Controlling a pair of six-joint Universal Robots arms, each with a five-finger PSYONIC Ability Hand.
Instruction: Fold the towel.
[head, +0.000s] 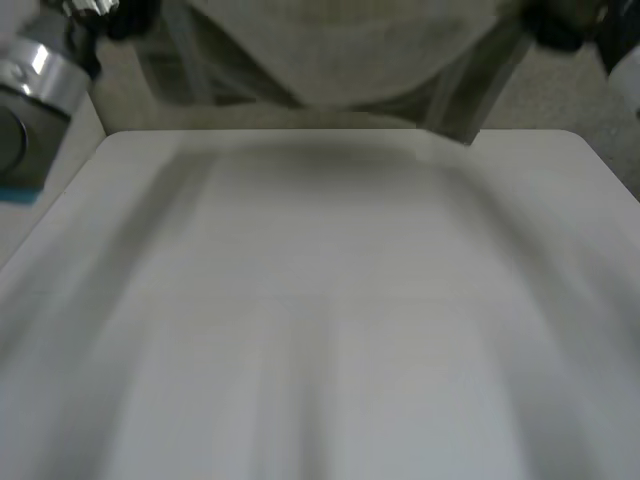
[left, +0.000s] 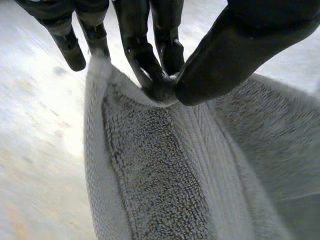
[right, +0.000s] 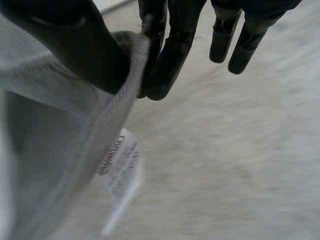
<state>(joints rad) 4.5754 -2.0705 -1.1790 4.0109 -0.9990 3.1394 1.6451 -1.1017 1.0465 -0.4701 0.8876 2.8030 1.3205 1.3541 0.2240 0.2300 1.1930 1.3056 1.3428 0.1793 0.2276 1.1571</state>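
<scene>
one towel (left: 160, 175), one label (right: 119, 167); left hand (left: 240, 55) and right hand (right: 175, 50) each pinch the towel's edge.

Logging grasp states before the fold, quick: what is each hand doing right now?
Left hand: shut, thumb and fingers pinching the towel at its edge.
Right hand: shut, pinching the towel's edge near its label.
</scene>
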